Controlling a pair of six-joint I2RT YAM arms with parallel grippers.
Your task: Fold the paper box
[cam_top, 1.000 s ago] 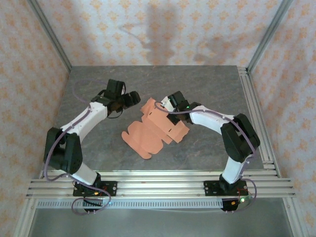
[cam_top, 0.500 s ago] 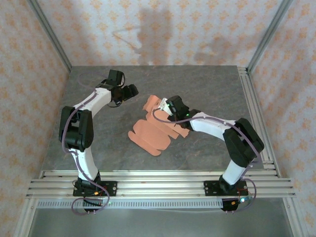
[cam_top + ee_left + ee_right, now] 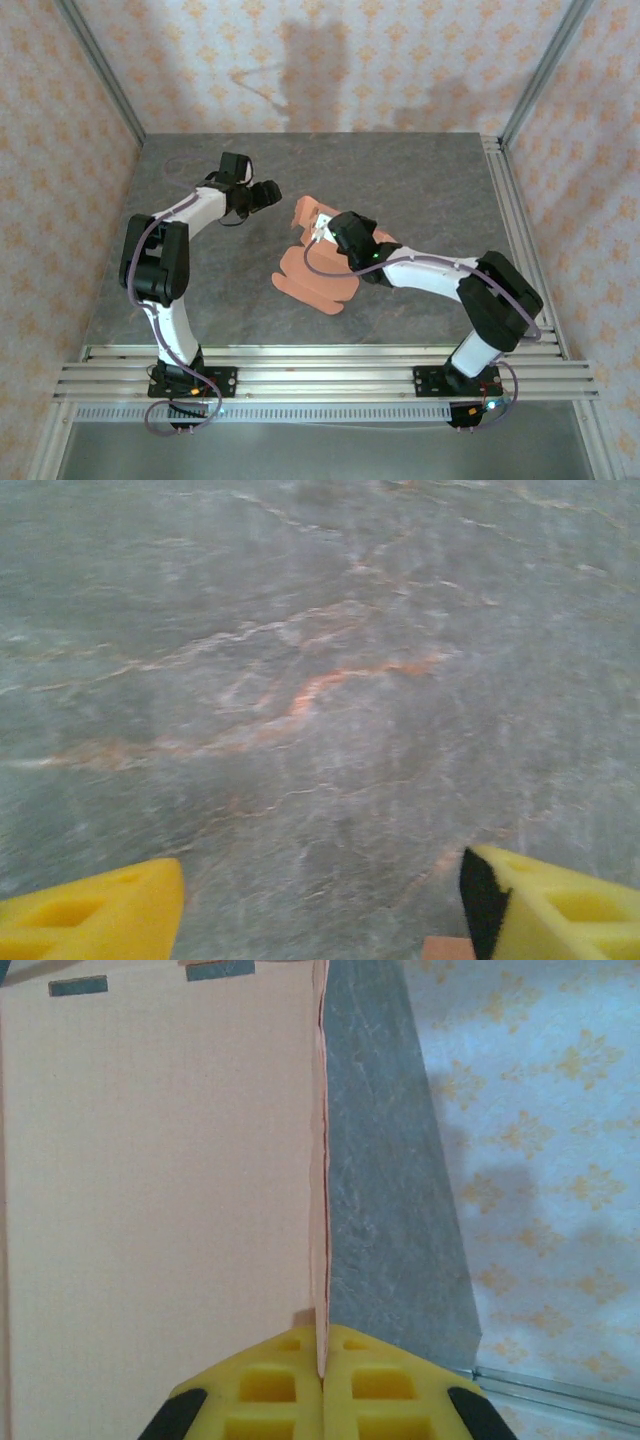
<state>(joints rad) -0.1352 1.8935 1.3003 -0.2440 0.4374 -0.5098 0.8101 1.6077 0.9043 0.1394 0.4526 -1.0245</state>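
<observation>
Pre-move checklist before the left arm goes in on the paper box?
1. Right claw shut on the paper box edge: ok.
2. Left claw open and empty: ok.
3. Left claw touching the card: not ok, it is over bare table, beside the sheet.
4. Box formed: not ok, much of the sheet lies flat on the table.
5. Tabs seated in slots: cannot tell.

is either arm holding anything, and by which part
The right arm's jaws are shut on a panel edge of the salmon-orange thin card paper box; the left arm's jaws hold nothing.
</observation>
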